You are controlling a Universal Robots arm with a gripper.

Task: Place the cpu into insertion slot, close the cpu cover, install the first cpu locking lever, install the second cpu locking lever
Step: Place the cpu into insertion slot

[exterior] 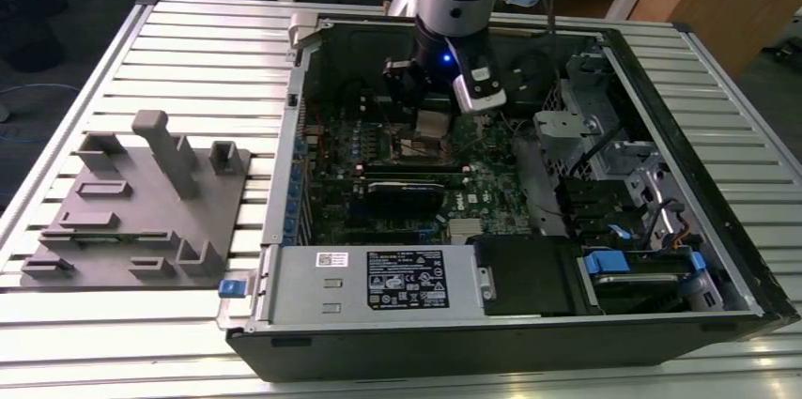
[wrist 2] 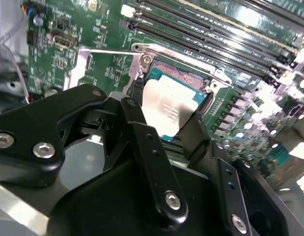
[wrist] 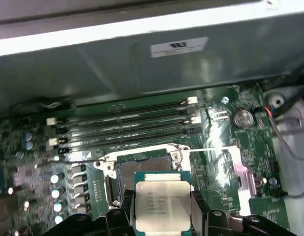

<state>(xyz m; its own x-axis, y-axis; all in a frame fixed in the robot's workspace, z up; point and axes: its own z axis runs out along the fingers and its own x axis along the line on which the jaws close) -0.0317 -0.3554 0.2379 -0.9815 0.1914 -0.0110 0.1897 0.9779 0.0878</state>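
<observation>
The fingers (wrist: 198, 211) are gripping the cpu (wrist: 163, 200) by two opposite sides and are holding it flat just over the slot (wrist: 142, 169), whose dark centre is showing a little beyond the cpu, toward the memory slots (wrist: 127, 123).

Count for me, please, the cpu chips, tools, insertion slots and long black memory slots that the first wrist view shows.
cpu: 1
tool, shut on the cpu: 1
insertion slot: 1
long black memory slots: 4
Total: 7
</observation>
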